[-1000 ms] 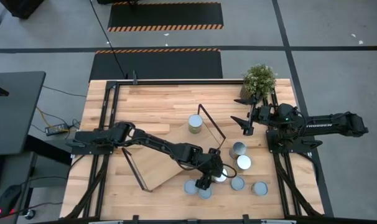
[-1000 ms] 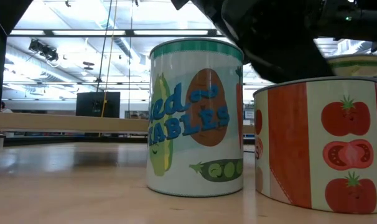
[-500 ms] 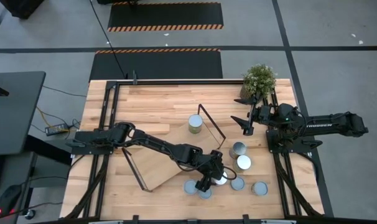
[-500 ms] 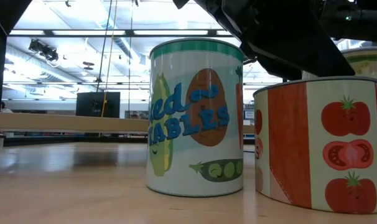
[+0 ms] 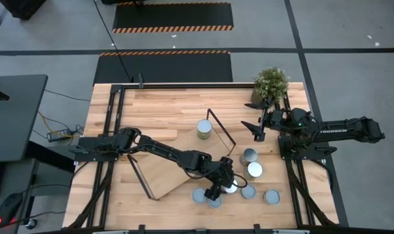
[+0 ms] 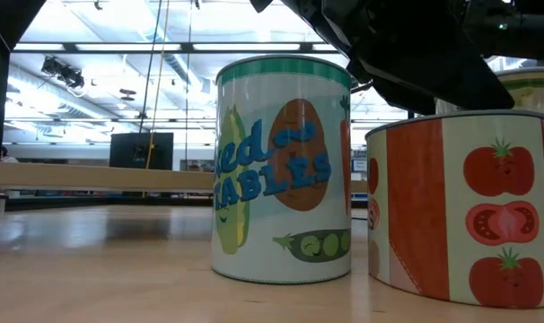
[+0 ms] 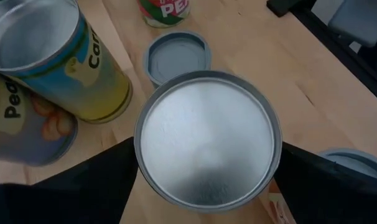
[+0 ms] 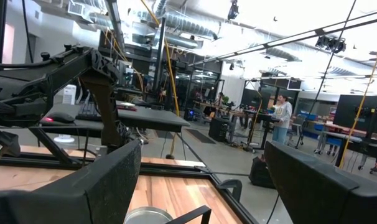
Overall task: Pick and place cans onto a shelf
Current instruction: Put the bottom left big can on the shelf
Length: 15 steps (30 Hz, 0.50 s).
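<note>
Shelf (image 5: 163,170): light-wood board lying askew on the table (image 5: 164,107), left of centre, a black wire loop at each short end; one can (image 5: 203,129) stands on the board at its far-right corner.

Left gripper (image 5: 223,185): reached over the near-right cluster of cans, fingers (image 7: 89,186) set on either side of a silver-topped can (image 7: 208,138), grasping it.

Cans: two tall cans (image 7: 58,59) close beside the held one, several blue-grey tops (image 5: 199,195) near the table's front edge; the low view shows a vegetables can (image 6: 283,169) and a tomato can (image 6: 465,208).

Right gripper (image 5: 254,120): far right beside the plant (image 5: 270,82), fingers spread wide, holding nothing.
</note>
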Each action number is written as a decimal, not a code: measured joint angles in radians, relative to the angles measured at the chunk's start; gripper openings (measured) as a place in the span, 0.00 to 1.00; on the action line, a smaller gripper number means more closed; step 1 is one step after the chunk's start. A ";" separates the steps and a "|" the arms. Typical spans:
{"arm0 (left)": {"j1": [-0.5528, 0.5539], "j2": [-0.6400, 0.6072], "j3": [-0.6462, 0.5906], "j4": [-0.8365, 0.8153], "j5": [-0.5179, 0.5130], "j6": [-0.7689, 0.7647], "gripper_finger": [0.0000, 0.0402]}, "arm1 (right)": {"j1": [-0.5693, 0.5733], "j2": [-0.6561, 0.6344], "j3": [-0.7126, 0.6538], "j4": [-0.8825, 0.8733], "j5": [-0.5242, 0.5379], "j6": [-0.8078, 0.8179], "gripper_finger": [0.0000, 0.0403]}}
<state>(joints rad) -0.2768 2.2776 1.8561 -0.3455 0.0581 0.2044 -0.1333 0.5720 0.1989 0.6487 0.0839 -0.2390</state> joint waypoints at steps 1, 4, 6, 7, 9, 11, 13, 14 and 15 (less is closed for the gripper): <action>0.000 0.000 0.000 0.004 0.000 0.001 0.89 | 0.000 0.000 0.000 0.000 0.000 0.000 0.87; 0.000 0.000 0.000 0.012 0.000 0.001 0.89 | 0.000 0.000 0.000 0.000 0.000 0.000 0.87; 0.000 0.002 0.000 0.024 0.001 0.001 0.89 | 0.000 0.000 0.000 0.000 0.000 0.000 0.87; 0.000 0.005 0.000 0.036 0.001 0.001 0.89 | 0.000 0.000 0.000 0.000 0.000 0.000 0.87; -0.002 0.008 0.000 0.033 0.003 0.001 0.89 | 0.000 0.000 0.000 0.000 0.000 0.000 0.87; -0.003 0.011 0.000 0.034 0.016 0.001 0.89 | 0.000 0.000 0.000 0.000 0.001 0.000 0.87; -0.003 0.012 0.000 0.034 0.017 0.000 0.89 | 0.000 0.000 0.000 0.000 0.001 0.000 0.87; -0.003 0.013 0.000 0.034 0.017 0.000 0.89 | 0.000 0.000 0.000 0.000 0.001 0.000 0.87; -0.003 0.013 0.000 0.036 0.017 0.000 0.89 | 0.000 0.000 0.000 0.000 0.001 0.000 0.87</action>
<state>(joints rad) -0.2798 2.2902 1.8561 -0.3094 0.0753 0.2041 -0.1333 0.5724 0.1989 0.6486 0.0849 -0.2390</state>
